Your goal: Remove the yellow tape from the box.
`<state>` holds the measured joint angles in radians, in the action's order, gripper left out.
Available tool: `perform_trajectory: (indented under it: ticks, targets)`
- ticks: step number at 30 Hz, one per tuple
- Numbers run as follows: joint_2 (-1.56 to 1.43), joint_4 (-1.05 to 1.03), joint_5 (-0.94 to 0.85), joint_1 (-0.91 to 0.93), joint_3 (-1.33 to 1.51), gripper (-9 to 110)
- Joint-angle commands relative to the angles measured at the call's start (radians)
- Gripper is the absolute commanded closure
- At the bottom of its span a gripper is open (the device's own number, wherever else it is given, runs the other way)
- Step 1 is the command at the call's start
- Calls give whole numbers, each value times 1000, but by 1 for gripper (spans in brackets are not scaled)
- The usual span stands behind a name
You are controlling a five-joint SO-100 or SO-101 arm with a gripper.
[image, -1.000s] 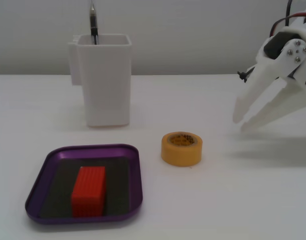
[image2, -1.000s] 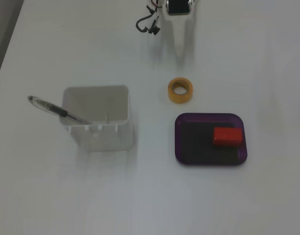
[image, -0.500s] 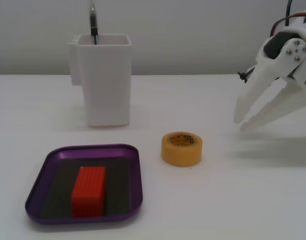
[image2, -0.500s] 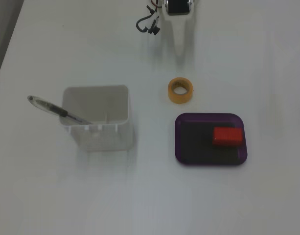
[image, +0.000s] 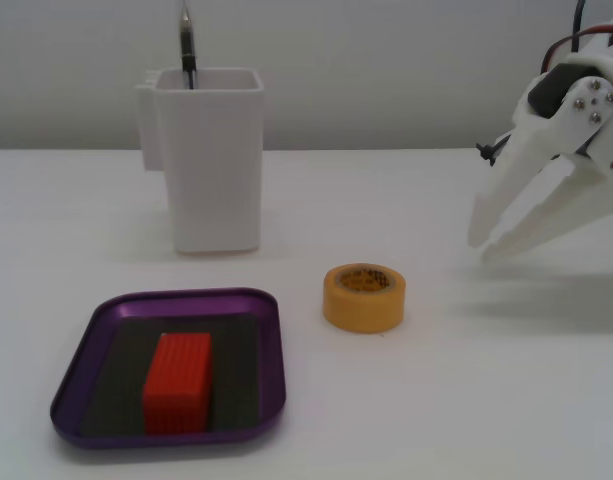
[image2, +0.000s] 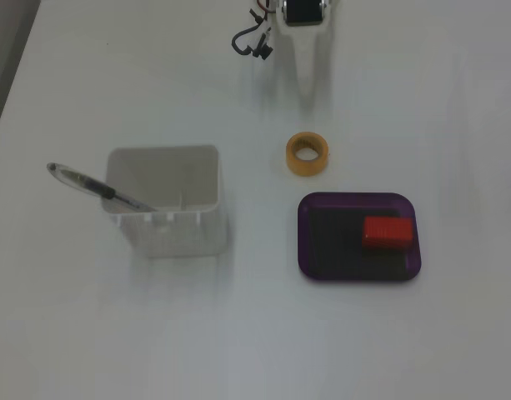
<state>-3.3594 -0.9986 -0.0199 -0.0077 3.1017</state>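
Observation:
The yellow tape [image: 363,297] lies flat on the white table, outside the box and just right of its far right corner; it also shows in the other fixed view [image2: 307,154], above the box. The box [image: 272,345] is a purple tray with a dark floor [image2: 304,237] and holds only a red ribbed block [image: 178,382] [image2: 388,232]. My white gripper [image: 482,248] hangs above the table to the right of the tape, apart from it, fingertips together and empty. From above it [image2: 308,87] points down toward the tape.
A tall white square container [image: 211,160] [image2: 163,208] stands behind the box with a pen [image: 186,40] [image2: 97,187] in it. A black cable [image2: 248,40] hangs beside the arm.

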Motion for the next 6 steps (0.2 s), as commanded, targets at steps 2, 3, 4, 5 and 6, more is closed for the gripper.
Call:
perform_trajectory:
  ticks: [2,3,4,5,6]
  targets:
    - [-58,17,-3,2,14,102]
    - [-58,17,-3,2,14,102]
    - [-58,17,-3,2,14,102]
    - [-58,17,-3,2,14,102]
    - [-58,17,-3,2,14,102]
